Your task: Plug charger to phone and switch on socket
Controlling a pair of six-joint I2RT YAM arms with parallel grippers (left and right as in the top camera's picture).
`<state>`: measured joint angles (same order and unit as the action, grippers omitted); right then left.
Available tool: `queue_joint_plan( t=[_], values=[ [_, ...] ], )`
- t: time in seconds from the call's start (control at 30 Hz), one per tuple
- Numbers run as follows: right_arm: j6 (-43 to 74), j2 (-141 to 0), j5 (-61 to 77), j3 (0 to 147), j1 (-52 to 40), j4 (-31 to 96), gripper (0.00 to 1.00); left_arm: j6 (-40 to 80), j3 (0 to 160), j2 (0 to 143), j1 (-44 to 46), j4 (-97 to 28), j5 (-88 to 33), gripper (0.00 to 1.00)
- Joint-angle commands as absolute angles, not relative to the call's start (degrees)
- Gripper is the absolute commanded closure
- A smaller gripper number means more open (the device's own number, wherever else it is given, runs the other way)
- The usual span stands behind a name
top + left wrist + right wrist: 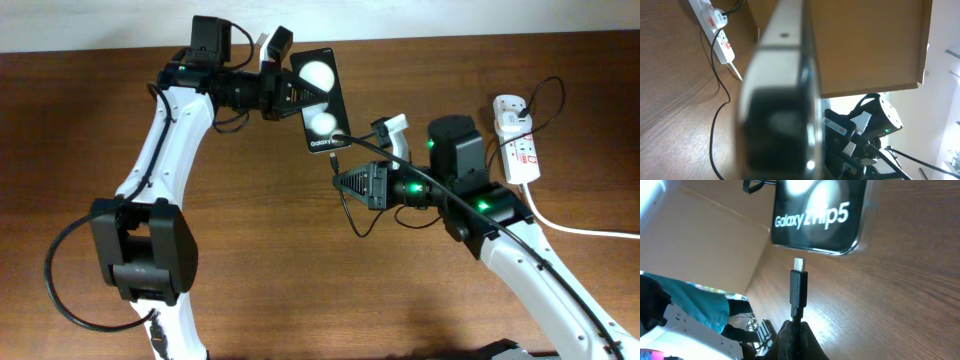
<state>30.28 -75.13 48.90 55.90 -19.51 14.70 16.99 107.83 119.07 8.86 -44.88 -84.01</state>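
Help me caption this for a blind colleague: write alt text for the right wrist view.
The right gripper holds the charger, its metal plug tip just short of the bottom edge of the phone, not yet inserted. The phone's screen shows the words Galaxy Z Flip5, above a brown wooden table.

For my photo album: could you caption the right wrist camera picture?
Right end effector holds the charger plug just short of the phone, not yet inserted.

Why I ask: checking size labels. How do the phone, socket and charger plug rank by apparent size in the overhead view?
1. phone, likely nearer the camera.
2. socket, narrower.
3. charger plug, tiny.
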Motion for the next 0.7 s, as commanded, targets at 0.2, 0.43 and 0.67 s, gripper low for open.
queue_joint_plan(
  t=[0.2,0.43,0.67],
  values=[
    [31.0,-75.77,48.69,55.51,-19.86,13.78,0.96,17.34,108.44,117.38,9.23,-44.16,-85.73,1.0],
    [32.01,-75.75,48.6,55.51,-19.86,12.75,0.96,17.34,108.44,117.38,9.21,-44.16,-85.73,1.0],
    [32.03,-75.75,47.77,55.51,-19.79,12.6,0.96,17.34,108.44,117.38,9.23,-44.16,-86.17,1.0]
  ],
)
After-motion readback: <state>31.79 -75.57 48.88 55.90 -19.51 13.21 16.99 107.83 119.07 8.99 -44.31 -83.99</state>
